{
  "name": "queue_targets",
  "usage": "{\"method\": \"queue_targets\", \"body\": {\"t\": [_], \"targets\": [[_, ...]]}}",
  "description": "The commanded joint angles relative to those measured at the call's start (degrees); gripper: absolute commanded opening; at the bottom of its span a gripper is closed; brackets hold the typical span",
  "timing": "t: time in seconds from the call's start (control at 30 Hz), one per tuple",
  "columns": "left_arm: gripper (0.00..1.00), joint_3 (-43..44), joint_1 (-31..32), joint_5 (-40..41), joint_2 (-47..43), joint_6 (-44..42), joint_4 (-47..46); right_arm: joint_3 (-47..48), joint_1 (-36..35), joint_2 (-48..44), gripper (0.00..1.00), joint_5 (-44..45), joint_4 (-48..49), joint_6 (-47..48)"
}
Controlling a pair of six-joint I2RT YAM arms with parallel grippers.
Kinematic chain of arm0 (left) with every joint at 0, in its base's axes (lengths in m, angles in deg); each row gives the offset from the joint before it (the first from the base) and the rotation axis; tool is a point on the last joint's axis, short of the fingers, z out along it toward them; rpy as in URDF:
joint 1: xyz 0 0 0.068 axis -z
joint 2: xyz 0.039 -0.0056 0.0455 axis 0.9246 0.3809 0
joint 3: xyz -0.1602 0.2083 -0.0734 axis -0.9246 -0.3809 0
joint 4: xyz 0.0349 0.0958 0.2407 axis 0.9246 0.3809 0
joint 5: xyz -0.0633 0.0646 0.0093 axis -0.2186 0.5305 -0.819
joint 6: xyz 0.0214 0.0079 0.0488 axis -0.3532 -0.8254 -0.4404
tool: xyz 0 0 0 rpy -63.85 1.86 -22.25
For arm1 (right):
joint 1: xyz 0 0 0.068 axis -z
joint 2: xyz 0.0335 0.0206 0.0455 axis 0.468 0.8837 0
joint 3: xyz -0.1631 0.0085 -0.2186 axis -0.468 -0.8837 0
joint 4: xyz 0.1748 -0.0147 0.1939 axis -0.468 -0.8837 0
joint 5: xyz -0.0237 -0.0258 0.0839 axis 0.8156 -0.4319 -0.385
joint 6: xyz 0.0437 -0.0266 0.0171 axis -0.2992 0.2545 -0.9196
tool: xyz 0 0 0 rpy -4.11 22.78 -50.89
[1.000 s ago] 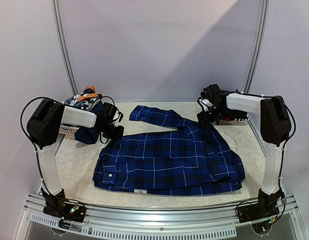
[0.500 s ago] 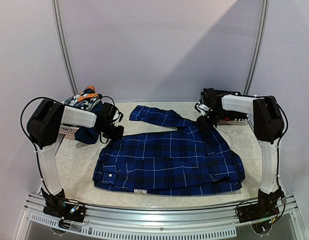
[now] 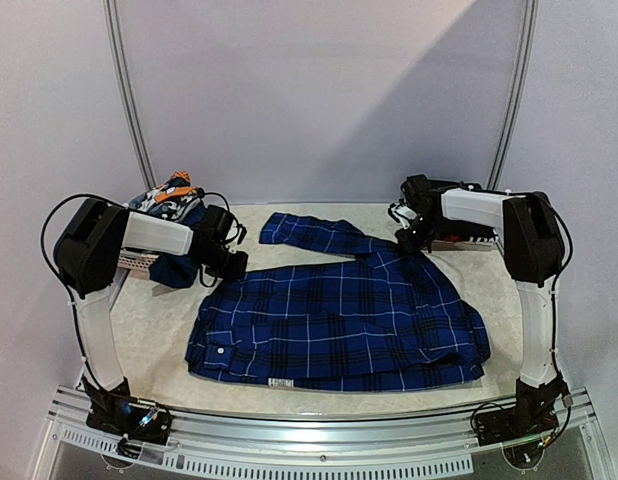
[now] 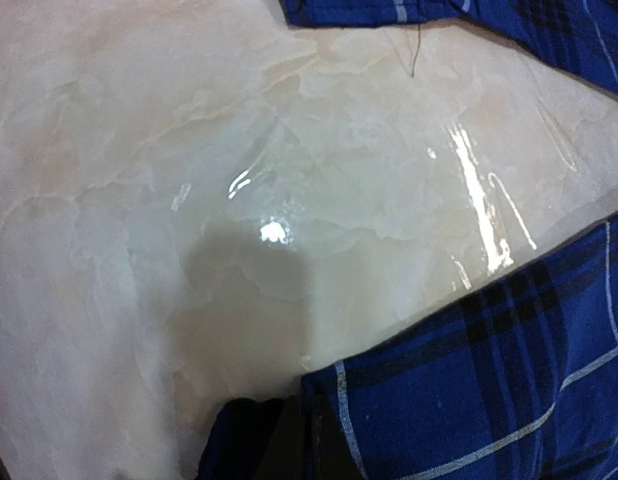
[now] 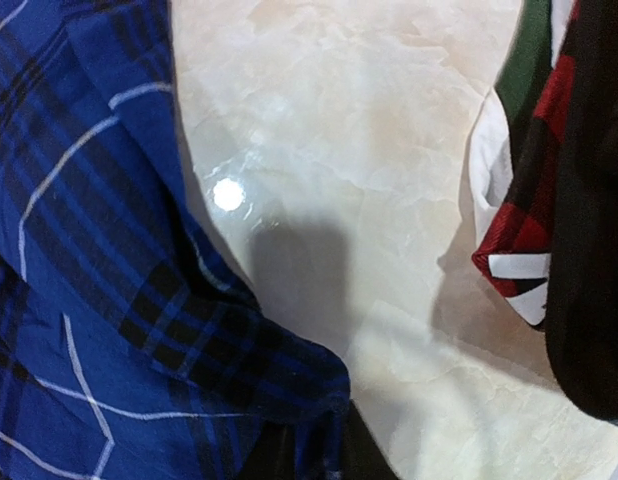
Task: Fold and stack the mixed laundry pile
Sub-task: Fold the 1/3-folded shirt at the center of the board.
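On table (image 3: 149,320): plaid shirt (image 3: 339,320) spread | basket (image 3: 136,263) far-left | red-green garment (image 5: 519,240) far-right

Two arms are seen, each built of white links joined by bulky black joint housings. The left arm (image 3: 154,232) and the right arm (image 3: 476,205) are each carried on a small black base, and both bases are bolted to a ribbed aluminium rail (image 3: 319,448). Thin black cables are looped loosely along both arms. The left gripper (image 3: 236,266) is finished entirely in black, and the right gripper (image 3: 405,240) in black with white parts near its fingers.
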Motion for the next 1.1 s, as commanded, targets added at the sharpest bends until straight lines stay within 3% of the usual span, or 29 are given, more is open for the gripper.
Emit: {"method": "queue_targets", "body": {"t": [0.0,0.2,1.07], "targets": [[0.00,-1.1,-0.4,-0.6,0.1,0.2,0.4,0.8,0.1,0.7,0.11,-0.2,0.3,-0.6],[0.00,-2.0,-0.4,-0.6,-1.4,0.6,-0.7,-1.7,-0.1,-2.6,0.00,-1.0,1.8,-1.2],[0.00,-11.5,-0.3,-0.8,-13.0,2.8,-8.6,-17.3,-0.6,-19.3,0.00,-3.8,12.2,-5.5]]}}
